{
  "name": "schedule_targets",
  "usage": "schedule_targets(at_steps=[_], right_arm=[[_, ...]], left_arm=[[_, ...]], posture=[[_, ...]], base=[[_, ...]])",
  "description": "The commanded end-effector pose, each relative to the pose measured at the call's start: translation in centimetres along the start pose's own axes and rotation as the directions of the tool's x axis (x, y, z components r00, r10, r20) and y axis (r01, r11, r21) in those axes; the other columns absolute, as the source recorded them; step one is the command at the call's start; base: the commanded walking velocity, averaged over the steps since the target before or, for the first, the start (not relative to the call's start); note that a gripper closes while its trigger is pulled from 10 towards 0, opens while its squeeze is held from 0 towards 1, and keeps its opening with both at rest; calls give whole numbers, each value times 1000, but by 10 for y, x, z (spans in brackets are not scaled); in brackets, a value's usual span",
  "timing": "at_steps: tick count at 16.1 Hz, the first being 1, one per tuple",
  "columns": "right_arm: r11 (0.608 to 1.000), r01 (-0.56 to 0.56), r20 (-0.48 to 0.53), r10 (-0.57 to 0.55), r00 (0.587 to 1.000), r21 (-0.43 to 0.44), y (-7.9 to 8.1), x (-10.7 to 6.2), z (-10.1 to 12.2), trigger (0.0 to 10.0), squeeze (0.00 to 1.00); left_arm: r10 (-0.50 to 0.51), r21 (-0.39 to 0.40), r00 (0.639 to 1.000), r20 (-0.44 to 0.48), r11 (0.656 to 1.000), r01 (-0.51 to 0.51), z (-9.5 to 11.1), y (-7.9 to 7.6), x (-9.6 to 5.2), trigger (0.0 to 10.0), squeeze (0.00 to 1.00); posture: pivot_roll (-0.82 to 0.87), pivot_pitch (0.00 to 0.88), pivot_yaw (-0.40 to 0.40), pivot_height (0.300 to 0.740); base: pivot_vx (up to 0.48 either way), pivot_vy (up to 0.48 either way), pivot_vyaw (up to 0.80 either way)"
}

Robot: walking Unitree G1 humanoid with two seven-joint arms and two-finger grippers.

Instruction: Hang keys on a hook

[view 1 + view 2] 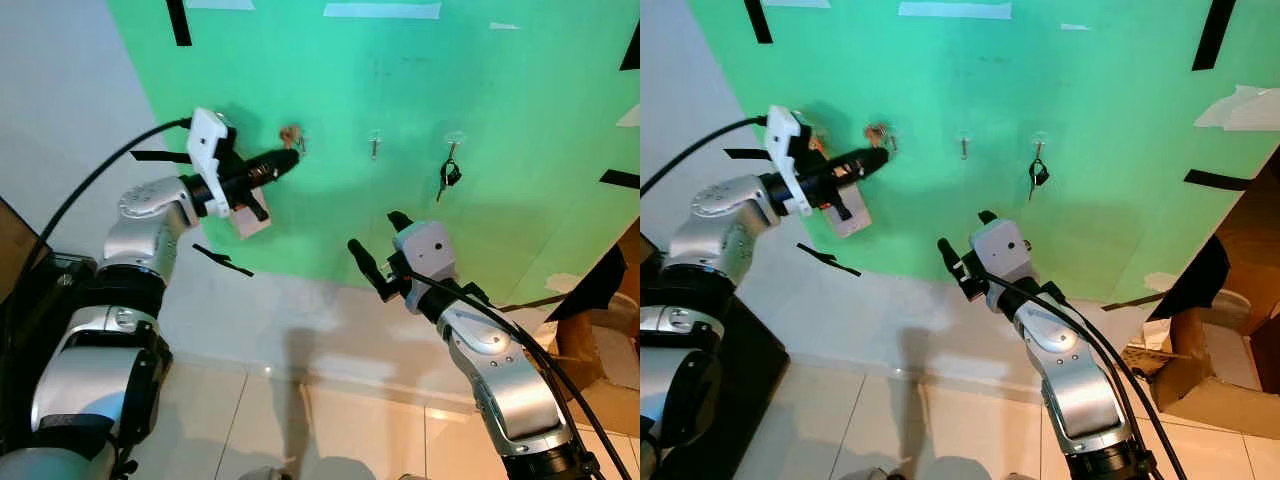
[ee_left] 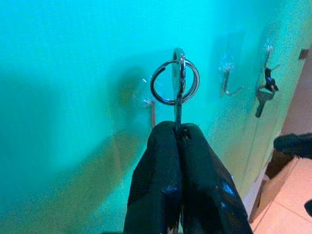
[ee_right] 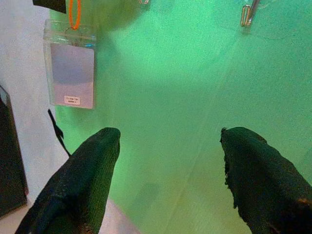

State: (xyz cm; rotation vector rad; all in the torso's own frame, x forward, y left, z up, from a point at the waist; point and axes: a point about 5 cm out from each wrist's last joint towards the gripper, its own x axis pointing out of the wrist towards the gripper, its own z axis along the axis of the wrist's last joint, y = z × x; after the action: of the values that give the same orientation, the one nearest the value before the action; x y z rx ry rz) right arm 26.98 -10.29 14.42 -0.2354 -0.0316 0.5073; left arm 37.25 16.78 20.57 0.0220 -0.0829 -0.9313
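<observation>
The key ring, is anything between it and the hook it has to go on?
Nothing visible. The left gripper holds the key ring right before the second hook from the left on the green wall, with bare wall between them.

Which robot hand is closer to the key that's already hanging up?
The right gripper. It sits just below the hanging black key, fingers open. The left gripper is farther off at the second hook from the left, pinching a key ring.

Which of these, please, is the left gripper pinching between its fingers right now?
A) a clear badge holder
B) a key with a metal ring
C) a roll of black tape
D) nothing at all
B: the left gripper is shut on the key ring, held near the green wall.
</observation>
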Motion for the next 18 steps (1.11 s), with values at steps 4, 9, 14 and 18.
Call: schedule_targets(at_steps=[4,9,14,18], right_arm=[[1000,-10,6,10,1000,-3,2,3,2,10000,0],[1000,-9,6,9,1000,-4,2,4,1,10000,0],[1000,-7,7,7,1000,-5,4,3,1,10000,0],[1000,-7,9,7,1000,-6,5,4,1,10000,0]], left_arm=[[87,62,996,-38,995,-84,3,8,-3,10000,0],[102,143,990,-93,986,-89,-4,1,15,10000,0],[150,186,983,-106,974,-128,-7,1,24,10000,0],[185,203,978,-95,966,-163,-6,2,28,10000,0]], posture=[[-64,0,93,740],[-72,0,99,740],[-81,0,111,740],[-82,0,114,740]], base=[[0,0,0],[0,0,0],[0,0,0],[0,0,0]])
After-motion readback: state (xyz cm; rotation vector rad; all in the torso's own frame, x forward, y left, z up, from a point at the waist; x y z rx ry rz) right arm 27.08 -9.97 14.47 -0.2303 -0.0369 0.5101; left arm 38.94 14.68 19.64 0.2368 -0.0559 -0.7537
